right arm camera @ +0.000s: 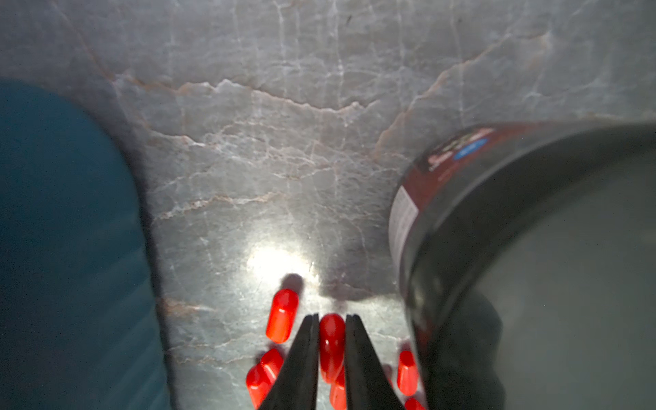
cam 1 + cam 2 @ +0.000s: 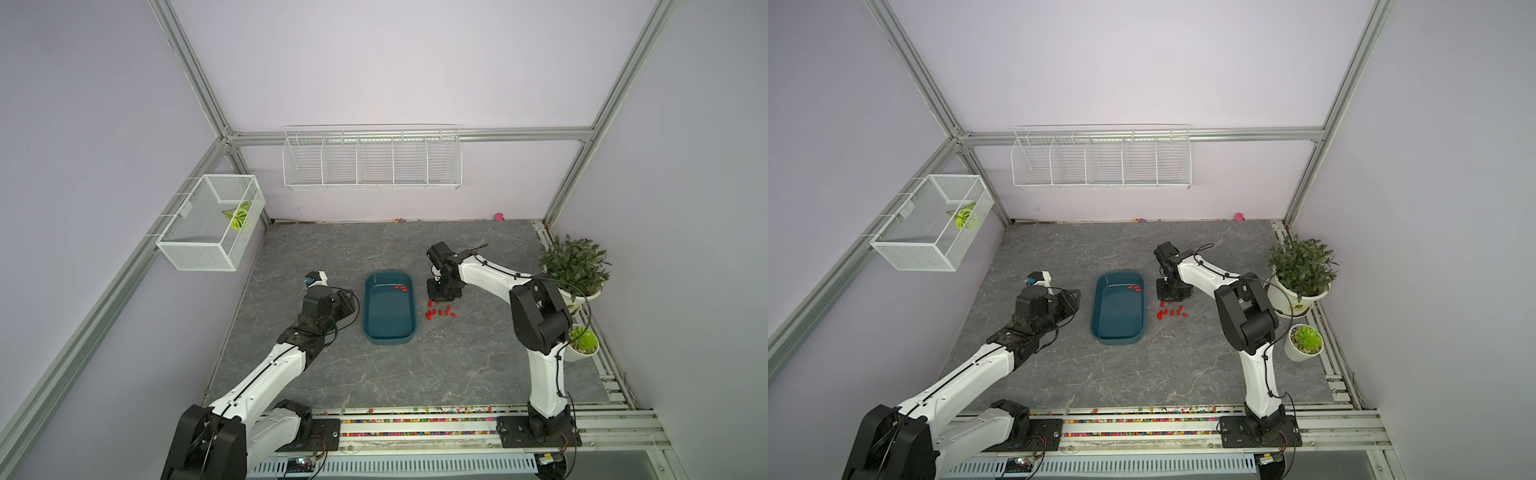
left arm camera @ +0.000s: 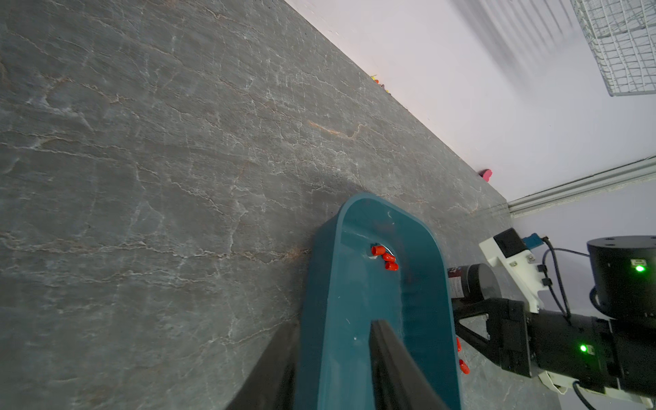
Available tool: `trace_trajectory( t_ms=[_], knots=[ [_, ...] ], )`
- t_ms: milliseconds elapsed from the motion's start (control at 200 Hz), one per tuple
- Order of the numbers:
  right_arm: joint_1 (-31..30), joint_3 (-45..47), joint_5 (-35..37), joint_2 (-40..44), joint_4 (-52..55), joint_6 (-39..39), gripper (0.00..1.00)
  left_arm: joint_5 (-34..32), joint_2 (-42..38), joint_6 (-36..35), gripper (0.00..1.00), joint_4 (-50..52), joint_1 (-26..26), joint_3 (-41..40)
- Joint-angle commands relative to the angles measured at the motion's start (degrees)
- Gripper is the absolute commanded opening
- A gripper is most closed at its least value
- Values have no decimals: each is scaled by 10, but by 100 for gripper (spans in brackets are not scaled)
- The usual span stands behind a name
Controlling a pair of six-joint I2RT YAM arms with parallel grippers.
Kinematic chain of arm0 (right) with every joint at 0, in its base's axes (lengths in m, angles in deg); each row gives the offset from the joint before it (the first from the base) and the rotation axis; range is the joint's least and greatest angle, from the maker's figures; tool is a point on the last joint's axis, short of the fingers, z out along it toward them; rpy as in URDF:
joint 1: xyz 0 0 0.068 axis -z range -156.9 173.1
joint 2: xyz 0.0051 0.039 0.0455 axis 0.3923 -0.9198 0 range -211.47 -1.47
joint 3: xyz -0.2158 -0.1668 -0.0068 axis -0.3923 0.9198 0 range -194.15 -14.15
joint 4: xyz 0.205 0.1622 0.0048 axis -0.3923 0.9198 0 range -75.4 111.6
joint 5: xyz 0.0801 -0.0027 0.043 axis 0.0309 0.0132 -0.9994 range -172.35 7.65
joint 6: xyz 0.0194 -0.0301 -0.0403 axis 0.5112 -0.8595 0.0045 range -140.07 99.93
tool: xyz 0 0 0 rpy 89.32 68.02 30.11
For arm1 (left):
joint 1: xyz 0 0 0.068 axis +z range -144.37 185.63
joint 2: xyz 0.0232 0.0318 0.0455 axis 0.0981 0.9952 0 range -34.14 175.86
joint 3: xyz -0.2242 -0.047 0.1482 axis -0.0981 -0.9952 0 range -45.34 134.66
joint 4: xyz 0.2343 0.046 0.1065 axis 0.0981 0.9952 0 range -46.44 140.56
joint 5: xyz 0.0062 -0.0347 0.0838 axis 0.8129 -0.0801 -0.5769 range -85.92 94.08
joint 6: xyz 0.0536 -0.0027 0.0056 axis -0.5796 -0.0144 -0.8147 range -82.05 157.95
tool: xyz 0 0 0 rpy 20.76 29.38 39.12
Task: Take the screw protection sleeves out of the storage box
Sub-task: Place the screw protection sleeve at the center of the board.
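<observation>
3 sleeves (image 2: pixel 1134 288) lie in the storage box (image 2: pixel 1117 322), other sleeves (image 2: pixel 1171 312) just outside.

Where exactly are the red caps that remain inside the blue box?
In a top view, three red caps lie inside the blue box at its far end, by the corner nearest the right arm.

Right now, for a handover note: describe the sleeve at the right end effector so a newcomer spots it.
Find the teal storage box; red screw protection sleeves lie beside it. One sleeve alone sits between the right end effector's fingertips.
</observation>
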Motion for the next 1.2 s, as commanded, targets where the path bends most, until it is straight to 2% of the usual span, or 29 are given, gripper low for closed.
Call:
trace_trajectory(
  t_ms=[0,850,1195],
  knots=[
    [5,-6,-6,-13,15,10,19,6,5,0,40,9,3,19],
    [5,-10,-17,-24,18,13,23,6,4,0,40,11,3,19],
    [3,6,-9,-4,8,15,31,6,4,0,40,10,3,19]
  ],
)
